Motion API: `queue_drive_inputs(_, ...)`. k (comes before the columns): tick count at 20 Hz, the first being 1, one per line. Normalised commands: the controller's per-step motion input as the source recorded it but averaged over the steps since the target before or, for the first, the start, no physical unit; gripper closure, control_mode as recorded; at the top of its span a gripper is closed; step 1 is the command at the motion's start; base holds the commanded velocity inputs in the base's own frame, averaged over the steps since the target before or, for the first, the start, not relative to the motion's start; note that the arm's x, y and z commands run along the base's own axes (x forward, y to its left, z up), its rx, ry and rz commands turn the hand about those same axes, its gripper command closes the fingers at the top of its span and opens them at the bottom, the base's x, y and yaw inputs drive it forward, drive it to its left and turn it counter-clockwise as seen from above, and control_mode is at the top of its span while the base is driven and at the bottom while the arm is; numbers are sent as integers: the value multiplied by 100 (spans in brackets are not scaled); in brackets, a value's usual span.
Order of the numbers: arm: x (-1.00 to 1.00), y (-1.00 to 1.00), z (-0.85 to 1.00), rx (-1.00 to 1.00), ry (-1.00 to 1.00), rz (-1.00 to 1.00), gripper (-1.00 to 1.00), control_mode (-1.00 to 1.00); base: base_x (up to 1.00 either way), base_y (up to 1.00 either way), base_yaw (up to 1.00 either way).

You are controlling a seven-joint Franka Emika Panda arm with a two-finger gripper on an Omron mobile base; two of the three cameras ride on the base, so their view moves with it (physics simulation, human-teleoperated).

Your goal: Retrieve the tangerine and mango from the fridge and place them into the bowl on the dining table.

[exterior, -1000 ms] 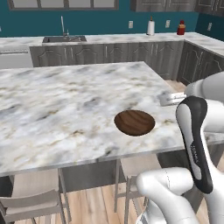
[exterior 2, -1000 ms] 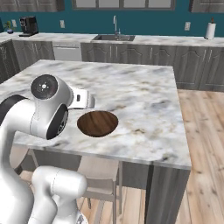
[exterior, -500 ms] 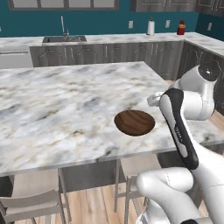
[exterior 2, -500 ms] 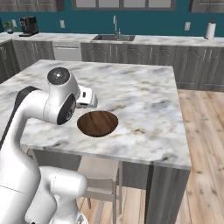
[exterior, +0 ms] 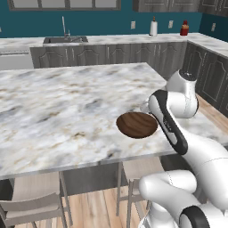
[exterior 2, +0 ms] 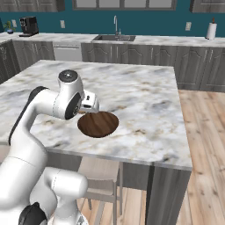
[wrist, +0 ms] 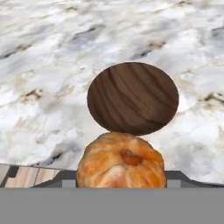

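Orange tangerine (wrist: 121, 161) sits held in the end effector (wrist: 121, 175), which has swung in from the table's (exterior: 53, 107) right end in the left base view toward the bowl (wrist: 132, 98); release seems next, mango remaining.

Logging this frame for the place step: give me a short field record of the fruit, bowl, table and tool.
held item: tangerine, in the tool
tool state: shut on the tangerine
bowl: dark wood, holds nothing, on the dining table
tangerine vs bowl: at the bowl's near rim in the hand view, not yet in it
mango: not placed in the bowl
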Motion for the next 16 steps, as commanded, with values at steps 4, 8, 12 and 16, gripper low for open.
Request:
queue_drive_inputs(4,49,4,-49,0,10,0,100,-100,0,0,0)
queue_drive_inputs(8,46,1,-46,0,7,0,100,-100,0,0,0)
queue_drive_inputs(12,45,0,-44,0,4,0,100,-100,0,0,0)
queue_drive_inputs(16,46,1,-44,0,3,0,100,-100,0,0,0)
